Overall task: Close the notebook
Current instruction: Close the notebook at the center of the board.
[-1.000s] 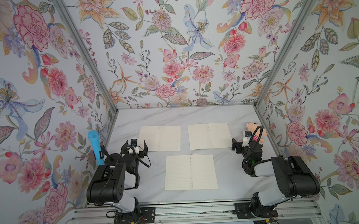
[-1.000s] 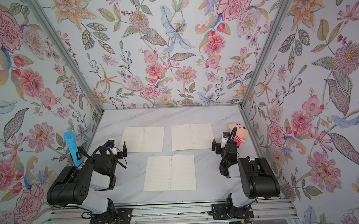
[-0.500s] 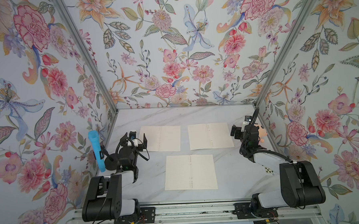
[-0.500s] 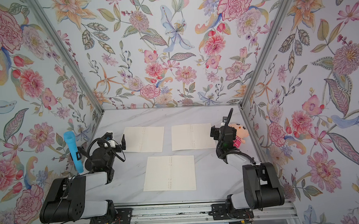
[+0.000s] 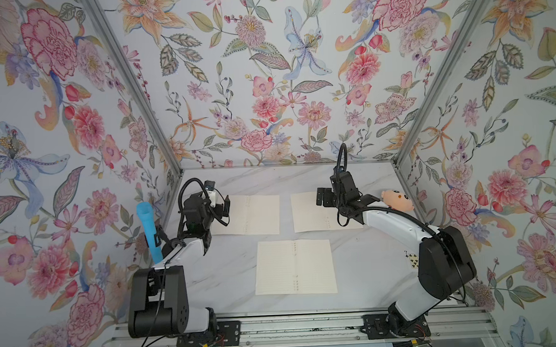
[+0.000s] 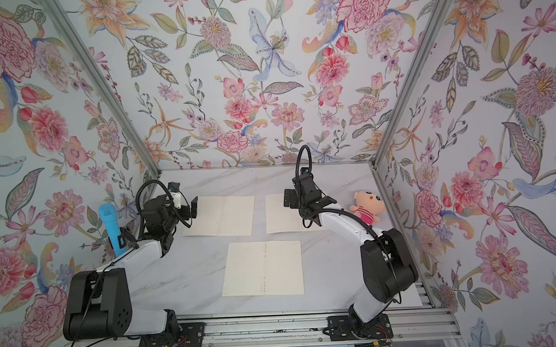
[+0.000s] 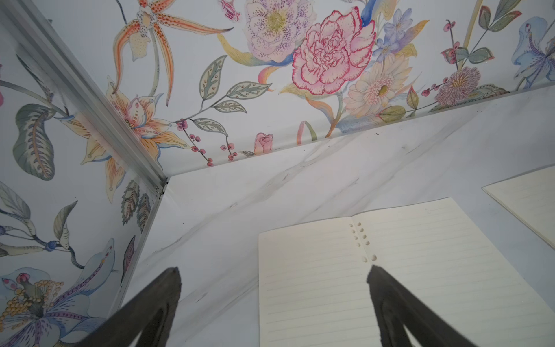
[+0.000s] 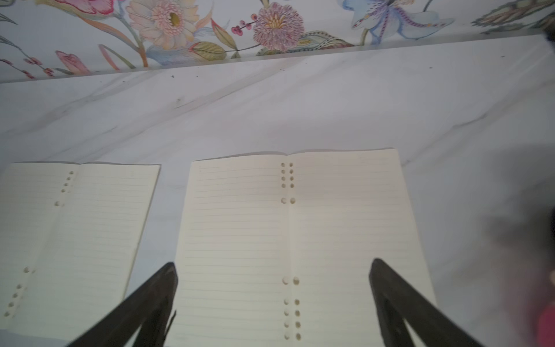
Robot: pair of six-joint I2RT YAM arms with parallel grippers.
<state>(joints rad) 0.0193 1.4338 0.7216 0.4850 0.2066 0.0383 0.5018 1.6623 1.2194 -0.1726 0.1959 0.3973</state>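
Right pincer (image 8: 273, 264) apart, empty, above the far-right notebook (image 8: 240, 228); left pincer (image 7: 273, 268) likewise apart over the far-left notebook (image 7: 315, 300). Both, plus the near notebook (image 5: 295, 266), lie open flat on the surface (image 5: 229, 273). Approach step, I'd say; next: tip under a page edge, fold over the spine.

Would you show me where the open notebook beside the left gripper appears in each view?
In a top view: notebook, back row, left side.
In a top view: same place.
Left wrist: directly ahead of the camera.
Right wrist: beside the neighbouring notebook, which lies straight ahead.
Shared landmark: that neighbouring notebook.
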